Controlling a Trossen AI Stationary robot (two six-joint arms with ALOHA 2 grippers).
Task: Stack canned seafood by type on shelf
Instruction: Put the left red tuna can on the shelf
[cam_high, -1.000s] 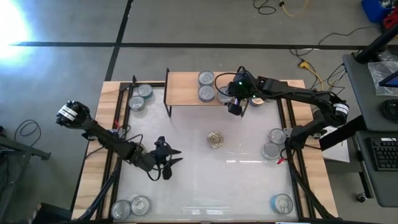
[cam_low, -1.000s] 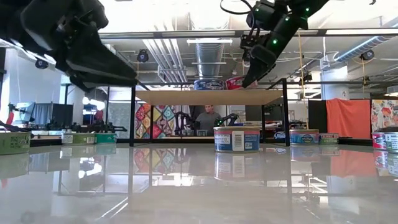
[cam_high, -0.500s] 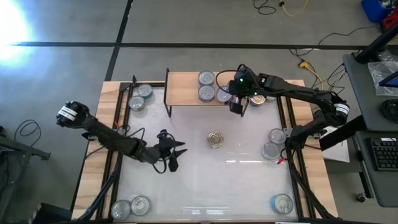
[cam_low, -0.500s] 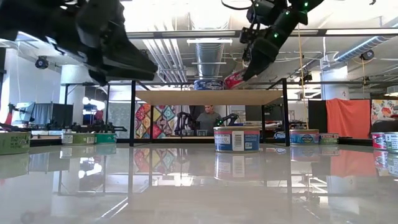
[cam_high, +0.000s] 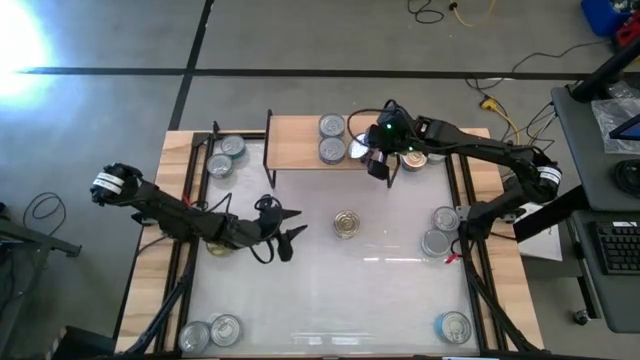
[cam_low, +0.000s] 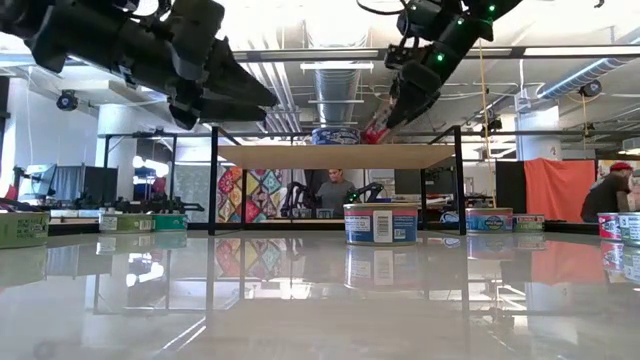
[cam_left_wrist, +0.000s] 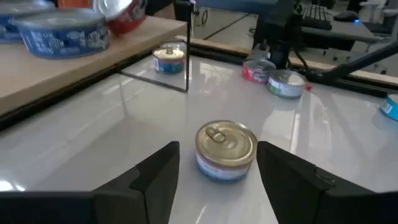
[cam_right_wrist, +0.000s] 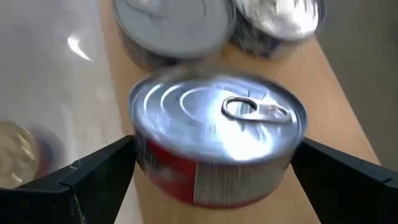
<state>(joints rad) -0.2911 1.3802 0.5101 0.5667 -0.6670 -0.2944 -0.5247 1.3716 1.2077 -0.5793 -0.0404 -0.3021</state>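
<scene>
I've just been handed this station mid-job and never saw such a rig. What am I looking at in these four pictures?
Two dark robot arms work at a white table. One picture looks straight down, one looks level across the tabletop, and one comes from each wrist.

The right pincer is wide open around a red-sided tin above the small wooden shelf, beside two tins already there.

The left pincer is open, facing a gold-topped tin at mid-table. More tins sit near the table's edges and corners.
</scene>
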